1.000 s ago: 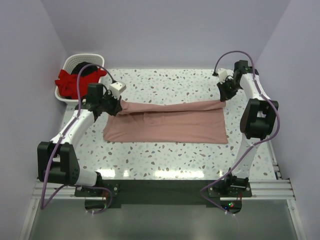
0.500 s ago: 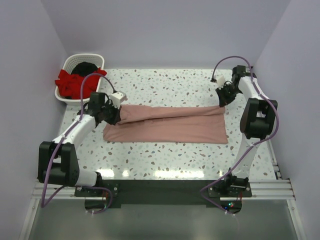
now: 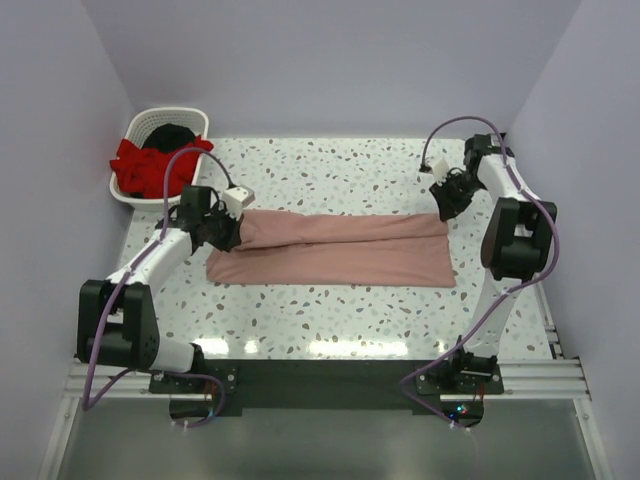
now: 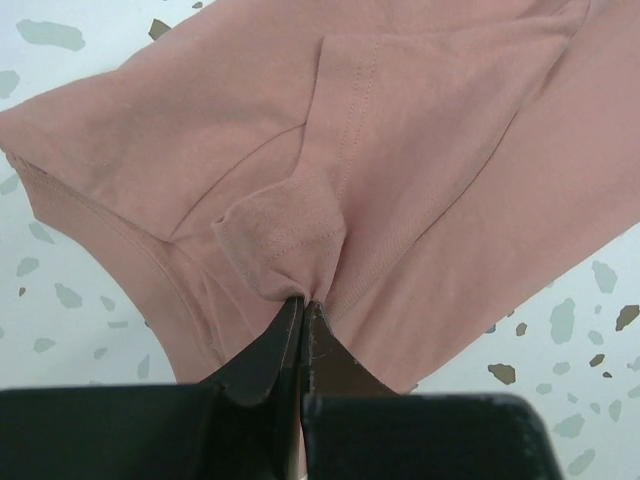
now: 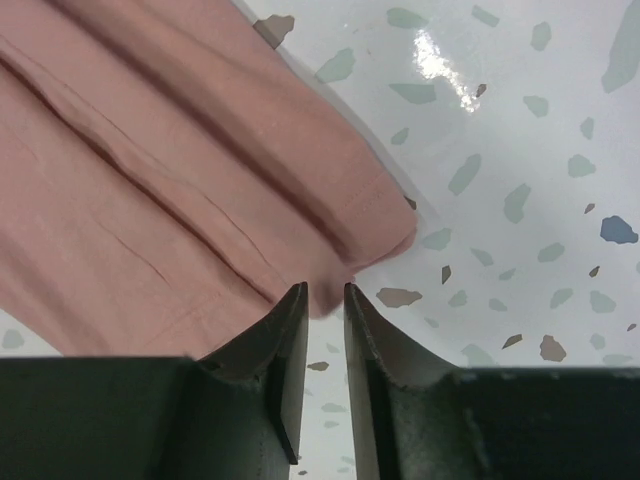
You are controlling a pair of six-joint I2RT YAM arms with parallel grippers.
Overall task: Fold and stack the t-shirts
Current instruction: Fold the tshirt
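Top camera looks down; wrist cameras close above shared salmon-pink t-shirt [image 3: 340, 250].

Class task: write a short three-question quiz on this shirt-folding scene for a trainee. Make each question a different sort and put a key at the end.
1. True or false: the left gripper is shut on a pinch of the dusty salmon-pink cloth t-shirt.
2. Where are the bright red t-shirt and the black t-shirt? A: stacked on the pink t-shirt. B: in the white slatted plastic basket. C: hanging from the left gripper.
3. Fill the gap: at the pink t-shirt's far corner, the right gripper has its jaws ____.

Key: 1 true; 2 B; 3 open.
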